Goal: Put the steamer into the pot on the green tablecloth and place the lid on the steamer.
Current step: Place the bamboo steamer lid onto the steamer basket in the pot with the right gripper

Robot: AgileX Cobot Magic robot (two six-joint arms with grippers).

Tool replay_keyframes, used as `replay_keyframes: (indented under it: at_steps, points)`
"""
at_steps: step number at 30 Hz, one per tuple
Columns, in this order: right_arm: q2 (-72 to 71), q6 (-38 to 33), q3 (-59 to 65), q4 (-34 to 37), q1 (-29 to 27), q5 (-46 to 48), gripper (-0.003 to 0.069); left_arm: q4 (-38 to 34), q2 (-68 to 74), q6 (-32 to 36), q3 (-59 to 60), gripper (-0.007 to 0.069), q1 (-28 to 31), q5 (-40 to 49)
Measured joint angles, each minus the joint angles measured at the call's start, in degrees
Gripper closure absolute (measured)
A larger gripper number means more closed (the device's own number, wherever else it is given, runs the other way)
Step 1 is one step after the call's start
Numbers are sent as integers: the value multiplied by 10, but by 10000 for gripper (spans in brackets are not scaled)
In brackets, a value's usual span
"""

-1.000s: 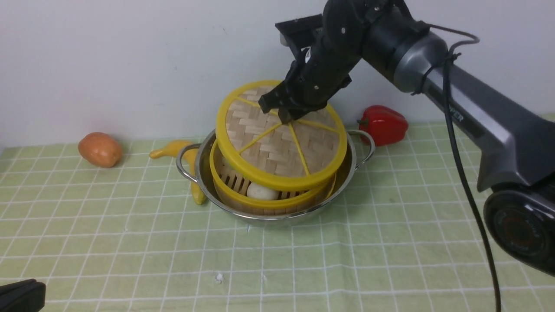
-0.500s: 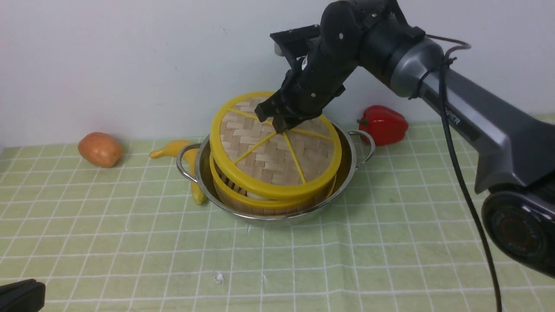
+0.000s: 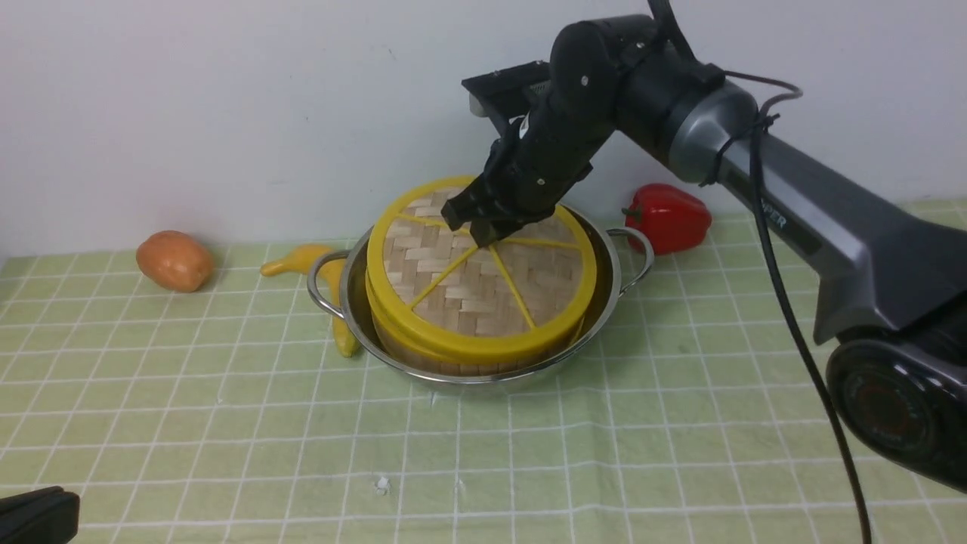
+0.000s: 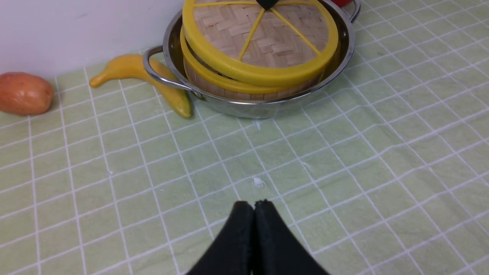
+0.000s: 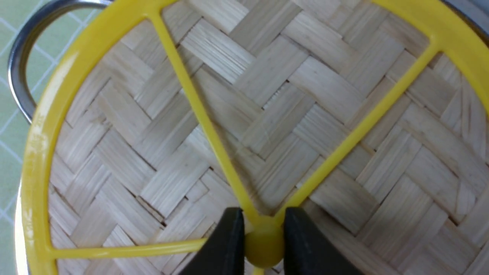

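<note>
Right pincer (image 3: 483, 229) directly above the lid (image 3: 476, 283), pinched narrow on its centre knob (image 5: 263, 248); far nearer than the left pincer (image 4: 254, 229), closed tight on nothing, at the frame's lower left corner. Lid at mid-frame, nearly level on the steamer (image 3: 453, 366) inside the pot (image 3: 608, 283) on the green cloth (image 3: 227, 423). Round woven disc, no long axis, thick yellow rim, thin spokes. Seems ready for release

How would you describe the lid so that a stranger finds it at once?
Find the shiny steel pot on the green tablecloth. The lid is the flat woven disc covering the steamer inside it, its centre knob pinched by the right gripper. Only it has yellow spokes.
</note>
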Motion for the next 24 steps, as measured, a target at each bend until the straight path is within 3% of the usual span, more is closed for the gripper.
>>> replay_keyframes:
  at_steps: [24]
  points:
    - [7,-29,0,16,0,-19,514,0,0,0,0,643,0,0]
